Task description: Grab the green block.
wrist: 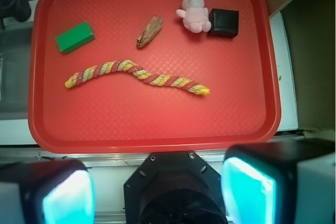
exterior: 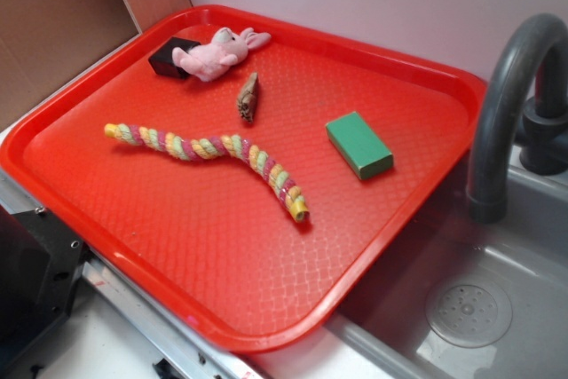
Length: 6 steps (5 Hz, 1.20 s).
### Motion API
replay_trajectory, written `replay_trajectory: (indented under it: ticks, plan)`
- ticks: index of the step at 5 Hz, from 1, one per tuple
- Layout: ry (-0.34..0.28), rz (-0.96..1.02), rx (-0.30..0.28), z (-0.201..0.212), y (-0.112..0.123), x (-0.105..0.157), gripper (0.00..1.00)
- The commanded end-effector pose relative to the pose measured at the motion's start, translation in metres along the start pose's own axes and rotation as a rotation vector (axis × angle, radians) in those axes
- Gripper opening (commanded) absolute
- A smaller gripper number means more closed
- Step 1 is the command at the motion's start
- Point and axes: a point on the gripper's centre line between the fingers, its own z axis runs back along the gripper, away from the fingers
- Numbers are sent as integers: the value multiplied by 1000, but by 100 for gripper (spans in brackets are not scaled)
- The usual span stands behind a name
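The green block point(exterior: 358, 144) lies flat on the red tray point(exterior: 133, 246), toward its right side near the sink. In the wrist view the green block point(wrist: 75, 36) sits at the tray's point(wrist: 157, 135) upper left. My gripper point(wrist: 157, 195) hangs high above, off the tray's near edge, far from the block. Its jaws stand wide apart with nothing between the cyan pads point(wrist: 68, 198). The gripper does not show in the exterior view.
On the tray: a black block point(exterior: 169, 57) at the back left, a pink plush bunny point(exterior: 217, 52) against it, a small brown piece point(exterior: 248, 97), and a long striped rope toy point(exterior: 213, 153) across the middle. A grey faucet point(exterior: 506, 104) and sink point(exterior: 461, 308) stand right of the tray.
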Motion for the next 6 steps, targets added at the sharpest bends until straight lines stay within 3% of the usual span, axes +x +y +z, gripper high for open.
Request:
replay_trajectory:
  ticks: [1, 3, 4, 6]
  plan:
    - [0, 0, 0, 0, 0, 0, 100]
    - [-46, 361, -78, -22, -30, 14, 100]
    - [-29, 555, -78, -40, -47, 34, 100]
    - [71, 852, -159, -77, -70, 79, 100]
